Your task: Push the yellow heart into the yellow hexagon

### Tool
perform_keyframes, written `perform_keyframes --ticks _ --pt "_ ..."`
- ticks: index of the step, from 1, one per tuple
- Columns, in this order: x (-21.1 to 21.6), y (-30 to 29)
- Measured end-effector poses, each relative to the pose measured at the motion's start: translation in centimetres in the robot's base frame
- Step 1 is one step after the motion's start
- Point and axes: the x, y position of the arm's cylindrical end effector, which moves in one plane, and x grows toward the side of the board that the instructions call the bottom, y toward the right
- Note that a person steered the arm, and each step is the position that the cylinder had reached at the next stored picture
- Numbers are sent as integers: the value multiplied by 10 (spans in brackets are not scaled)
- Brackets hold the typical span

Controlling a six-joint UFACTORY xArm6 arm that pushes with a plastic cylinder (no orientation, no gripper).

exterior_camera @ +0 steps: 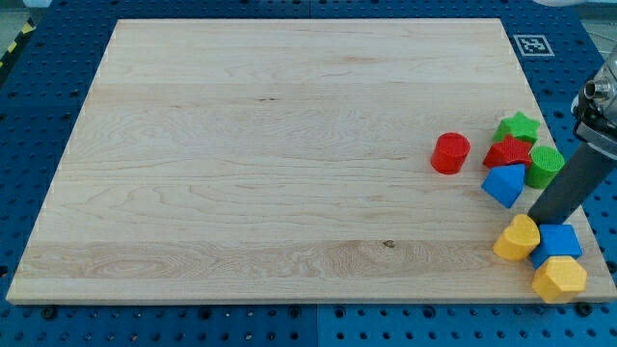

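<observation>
Pale wood makes up the board (289, 154), which fills most of the view and is bare except along its right edge, where all the blocks sit. There is no claw here to open or close, only a dark rod that holds nothing; it slants down from the view's right, and my tip (536, 224) meets the wood close to the bottom-right corner, just above and right of the yellow heart (518, 238) and seemingly touching it, with the blue block (560, 240) right beside it on the other side. The yellow hexagon (559, 278) lies in the bottom-right corner itself, just below the blue block and very near the heart. Further up the right edge are a blue block of unclear shape (504, 183), a red cylinder (450, 152) standing a little apart toward the middle, a red block (508, 152), a green block (545, 165) and a green star (517, 125), all bunched together. The risk, as I judge it, is the crowding: a push from here could catch the blue block too and shove the hexagon off the board's edge, or the heart could slip sideways off my tip toward the bottom edge rather than meeting the hexagon.
</observation>
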Motion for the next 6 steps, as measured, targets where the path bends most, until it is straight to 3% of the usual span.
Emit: perform_keyframes --ticks 3,6 --pt "-25 -5" --pt "-7 -61"
